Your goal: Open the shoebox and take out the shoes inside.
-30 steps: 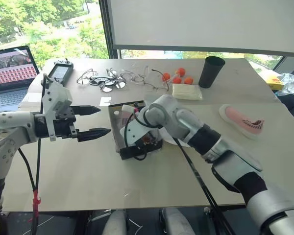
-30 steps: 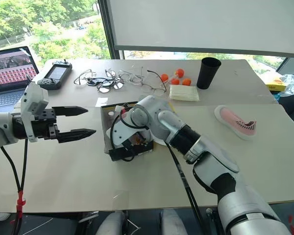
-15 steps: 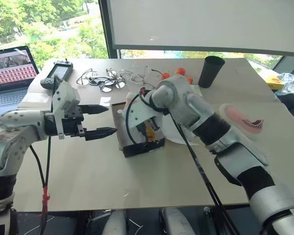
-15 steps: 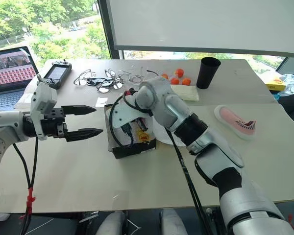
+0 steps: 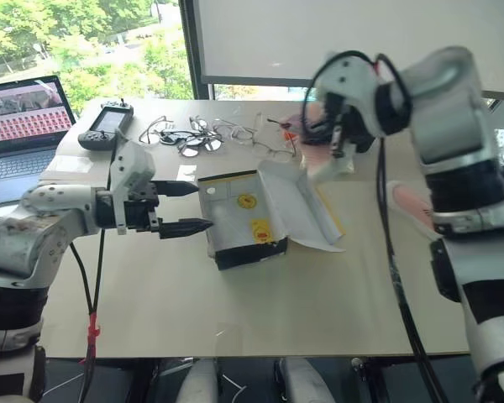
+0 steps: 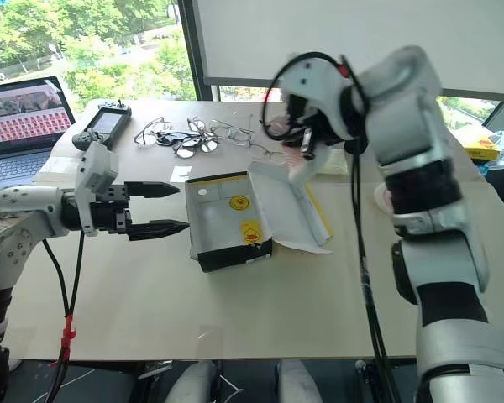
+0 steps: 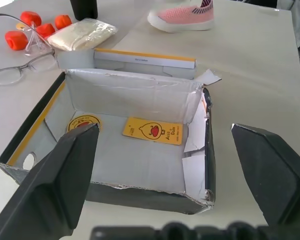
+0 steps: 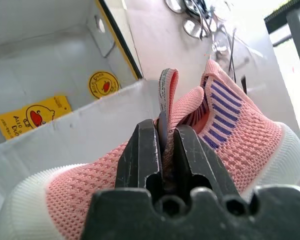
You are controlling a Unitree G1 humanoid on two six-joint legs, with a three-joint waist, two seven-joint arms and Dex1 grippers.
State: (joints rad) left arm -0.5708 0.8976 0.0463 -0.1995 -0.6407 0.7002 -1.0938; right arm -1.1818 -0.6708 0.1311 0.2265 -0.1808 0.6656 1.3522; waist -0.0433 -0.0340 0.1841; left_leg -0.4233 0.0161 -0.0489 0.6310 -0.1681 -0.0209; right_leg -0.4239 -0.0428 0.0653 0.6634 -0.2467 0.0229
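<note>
The shoebox [image 5: 235, 225] lies open on the table, white inside, its lid [image 5: 298, 206] folded out flat on the right side. No shoe is in it, only a yellow card [image 7: 152, 131] and a round sticker [image 7: 83, 121]. My right gripper [image 8: 167, 142] is shut on the collar of a pink shoe [image 8: 240, 145] and holds it high above the lid's far edge. The other pink shoe [image 7: 182, 15] rests on the table beyond the box. My left gripper [image 5: 203, 206] stands open just outside the box's left wall, its fingers level with the rim.
At the table's back are a laptop [image 5: 21, 117], a handheld console [image 5: 107, 128], several glasses [image 5: 189, 138], orange balls [image 7: 30, 20], a white packet [image 7: 87, 34] and a black cup [image 7: 84, 7]. A yellow packet [image 6: 483, 147] lies far right.
My right gripper has come up out of the box and swung up and right with the pink shoe. The lid now lies spread open. The left gripper edged closer to the box.
</note>
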